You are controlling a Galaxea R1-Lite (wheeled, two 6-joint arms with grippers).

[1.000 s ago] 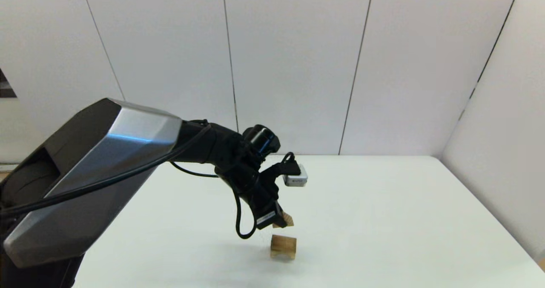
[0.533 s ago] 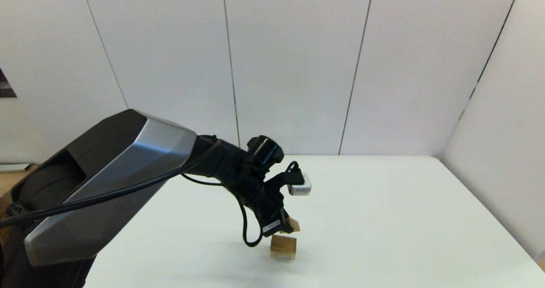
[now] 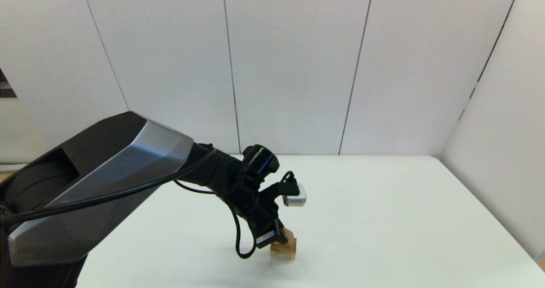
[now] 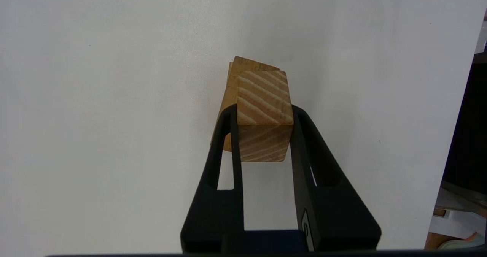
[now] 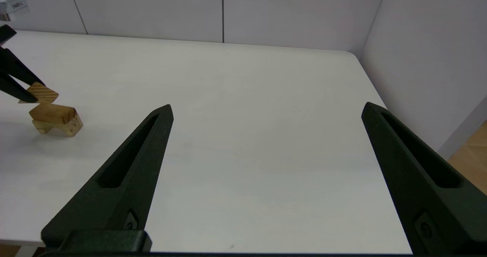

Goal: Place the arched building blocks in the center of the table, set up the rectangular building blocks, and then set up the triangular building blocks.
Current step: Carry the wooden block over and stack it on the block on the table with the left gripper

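The triangular block [image 4: 264, 110] sits centre-frame in the left wrist view, clenched by the left tool [image 4: 262, 114] just above the stacked blocks [image 3: 284, 249], presumably to cap them. The right wrist view, at its left edge, shows a sliver of gap; the head view hides it. The right tool [image 5: 266, 110] hangs released over bare surface [image 3: 383, 220].
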